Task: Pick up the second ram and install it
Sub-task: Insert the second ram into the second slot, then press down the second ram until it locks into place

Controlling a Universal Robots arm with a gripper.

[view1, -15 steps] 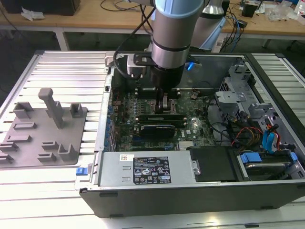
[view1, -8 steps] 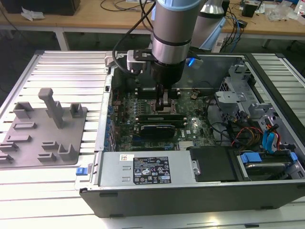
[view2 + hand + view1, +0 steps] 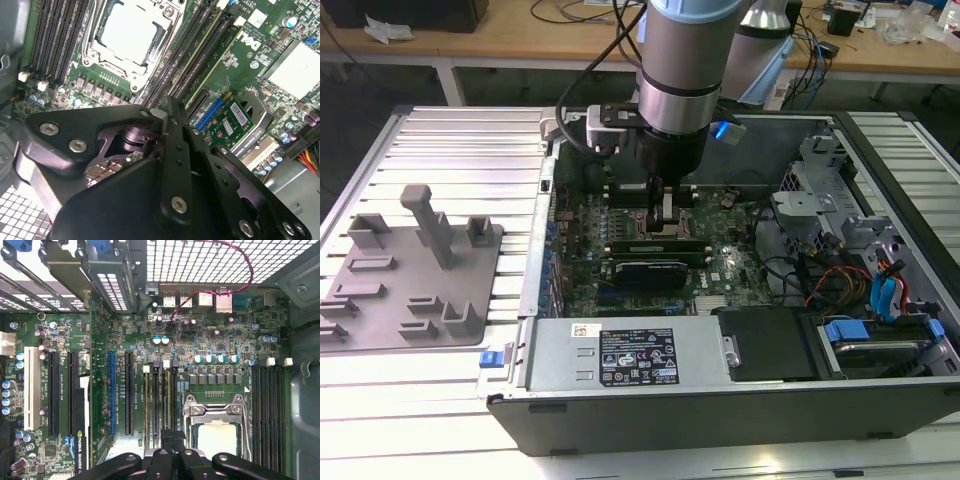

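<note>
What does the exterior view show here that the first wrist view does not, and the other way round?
Exterior view alone: the grey fixture tray on the slatted table, the power supply and the drive cage inside the case.

First wrist view alone: the expansion slots and the perforated rear panel with a red wire across it.

Both: the gripper low over the motherboard, beside the CPU socket, by the memory slots.

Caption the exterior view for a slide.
Robot arm's gripper lowered inside the open computer case, poised over the motherboard's memory slots beside the CPU socket.
</note>
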